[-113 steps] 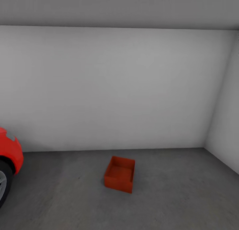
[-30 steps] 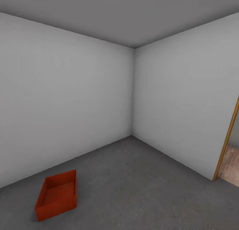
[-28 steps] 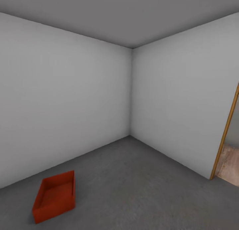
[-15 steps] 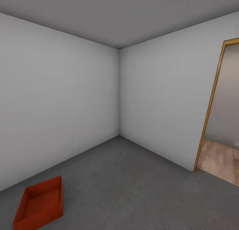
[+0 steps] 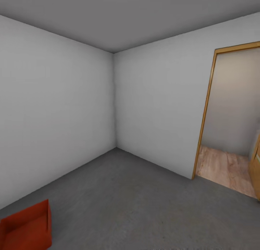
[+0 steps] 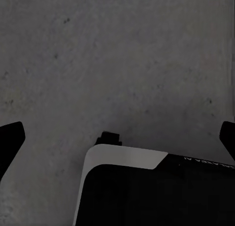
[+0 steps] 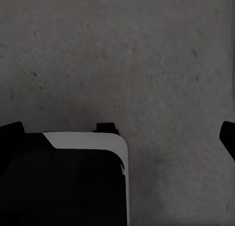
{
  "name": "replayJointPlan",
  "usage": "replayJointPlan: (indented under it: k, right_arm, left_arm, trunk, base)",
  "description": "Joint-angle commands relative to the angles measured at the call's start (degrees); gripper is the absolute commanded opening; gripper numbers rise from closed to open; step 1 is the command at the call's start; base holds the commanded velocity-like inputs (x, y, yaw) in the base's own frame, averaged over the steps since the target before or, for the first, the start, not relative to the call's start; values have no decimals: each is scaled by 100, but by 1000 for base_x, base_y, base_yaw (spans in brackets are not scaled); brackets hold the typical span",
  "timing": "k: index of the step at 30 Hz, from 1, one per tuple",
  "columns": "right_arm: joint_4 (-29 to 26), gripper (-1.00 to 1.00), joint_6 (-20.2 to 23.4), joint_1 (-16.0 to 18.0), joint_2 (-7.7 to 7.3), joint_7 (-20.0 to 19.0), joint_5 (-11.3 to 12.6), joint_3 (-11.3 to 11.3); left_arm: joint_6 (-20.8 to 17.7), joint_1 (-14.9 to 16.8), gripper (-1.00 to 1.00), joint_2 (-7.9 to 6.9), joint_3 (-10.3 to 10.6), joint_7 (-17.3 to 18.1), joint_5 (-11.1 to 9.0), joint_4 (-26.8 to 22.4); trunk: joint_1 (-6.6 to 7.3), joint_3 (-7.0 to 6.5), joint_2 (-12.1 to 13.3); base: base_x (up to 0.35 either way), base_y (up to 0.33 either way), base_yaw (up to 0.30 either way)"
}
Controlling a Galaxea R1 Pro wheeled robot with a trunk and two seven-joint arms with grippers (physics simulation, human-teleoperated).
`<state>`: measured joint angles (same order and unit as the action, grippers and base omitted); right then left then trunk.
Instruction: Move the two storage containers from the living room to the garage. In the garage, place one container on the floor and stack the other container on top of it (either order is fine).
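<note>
I see orange-red rectangular thin-walled bin on dark concrete floor, far left; wood-framed doorway ahead-right. Both tools spread wide, holding nothing.

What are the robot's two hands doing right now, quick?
Left gripper: open, holding nothing, over the floor.
Right gripper: open, holding nothing, over the floor too.
</note>
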<state>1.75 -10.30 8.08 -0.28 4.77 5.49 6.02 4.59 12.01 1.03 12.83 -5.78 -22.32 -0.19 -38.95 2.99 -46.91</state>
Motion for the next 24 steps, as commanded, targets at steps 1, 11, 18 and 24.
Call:
replayJointPlan:
  k: [1, 11, 18, 24]
  right_arm:
    - [19, 100, -34, 10, 2, 3, 57, 48]
    - [19, 100, -34, 10, 3, 6, 57, 48]
    - [19, 100, -34, 10, 7, 6, 57, 49]
    - [19, 100, -34, 10, 9, 6, 57, 49]
  left_arm:
    - [19, 3, 100, 2, 50, -19, -45, 2]
    - [17, 2, 100, 3, 47, -19, -45, 4]
    - [18, 3, 100, 3, 48, -19, -45, 3]
    - [16, 1, 100, 3, 49, -19, -45, 3]
  trunk:
    - [-1, 10, -7]
    - [-1, 10, -7]
    - [-1, 10, -7]
    - [-1, 10, -7]
  base:
    - [0, 0, -283]
    - [0, 0, -284]
    - [0, 0, -284]
    - [0, 0, -285]
